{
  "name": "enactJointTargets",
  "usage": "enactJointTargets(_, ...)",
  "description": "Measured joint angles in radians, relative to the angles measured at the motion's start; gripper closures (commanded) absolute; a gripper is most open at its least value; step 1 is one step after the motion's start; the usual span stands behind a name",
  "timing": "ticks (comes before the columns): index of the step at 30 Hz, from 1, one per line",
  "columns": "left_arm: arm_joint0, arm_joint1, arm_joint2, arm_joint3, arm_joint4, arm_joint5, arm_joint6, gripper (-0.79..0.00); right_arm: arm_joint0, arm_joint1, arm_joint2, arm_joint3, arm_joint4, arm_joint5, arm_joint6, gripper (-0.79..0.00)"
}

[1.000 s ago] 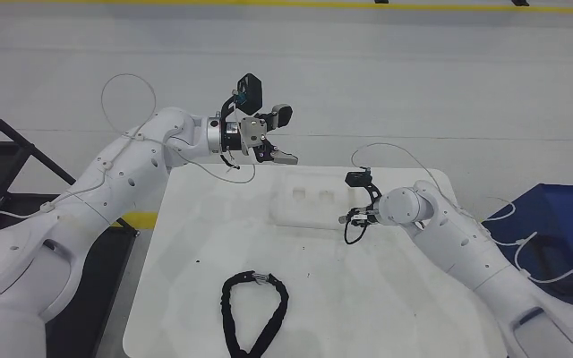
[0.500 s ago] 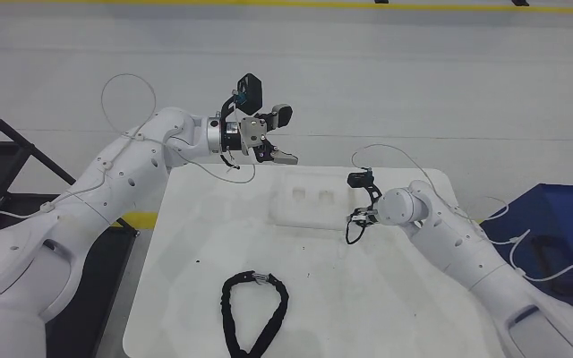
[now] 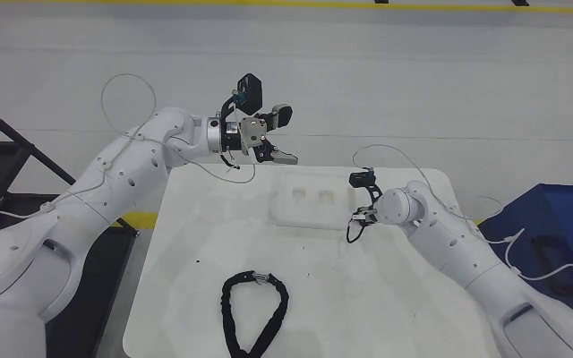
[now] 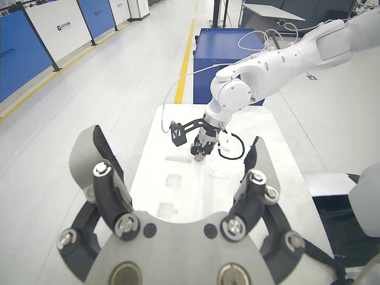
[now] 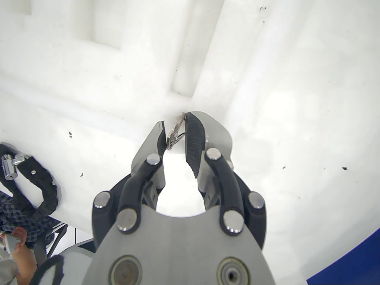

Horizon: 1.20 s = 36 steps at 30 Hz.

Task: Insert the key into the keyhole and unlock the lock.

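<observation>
The key [image 5: 175, 134] sits at the edge of the white foam tray [image 3: 304, 213], at the end of a long slot. The right gripper [image 5: 175, 123] is down on it, tipped low to the bench [image 3: 403, 304] so its fingers can get on both sides of the thin metal. Those fingers are almost together. The key is pinched between the two black pads and slants across the small gap. It looks held, but it seems to touch the foam too, so I think it is not lifted yet. The lock [image 3: 253, 309], a black loop with a shiny silver end, lies flat near the front of the bench, well apart from the key. The key has to go all the way over there, so this looks like an early part of the job. The left gripper [image 3: 285, 134] hangs in the air above the far corner of the bench, out of the way. Its fingers are wide apart with nothing in them. My guess is that it will hold the lock steady later. The key is small and thin, so it could slip or twist in the pads.
</observation>
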Motion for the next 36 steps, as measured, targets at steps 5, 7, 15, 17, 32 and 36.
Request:
enactJointTargets(5, 0.0, 0.0, 0.0, 0.0, 0.0, 0.0, 0.0, -0.785, 0.002, -0.009, 0.003, 0.018, -0.01, -0.005, -0.003, 0.0)
enactJointTargets(7, 0.0, 0.0, 0.0, 0.0, 0.0, 0.0, 0.0, -0.785, 0.003, -0.012, 0.004, 0.019, -0.015, -0.006, 0.0, 0.0)
enactJointTargets(15, 0.0, 0.0, 0.0, 0.0, 0.0, 0.0, 0.0, -0.785, 0.025, -0.009, 0.03, -0.028, -0.062, -0.014, 0.046, 0.0)
enactJointTargets(17, 0.0, 0.0, 0.0, 0.0, 0.0, 0.0, 0.0, -0.785, 0.028, -0.004, 0.042, -0.053, -0.076, -0.012, 0.07, 0.0)
enactJointTargets(32, 0.0, 0.0, 0.0, 0.0, 0.0, 0.0, 0.0, -0.785, -0.068, 0.074, 0.318, -0.322, 0.075, -0.095, 0.132, 0.0)
enactJointTargets(36, 0.0, 0.0, 0.0, 0.0, 0.0, 0.0, 0.0, -0.785, -0.124, 0.099, 0.419, -0.413, 0.129, -0.12, 0.121, 0.0)
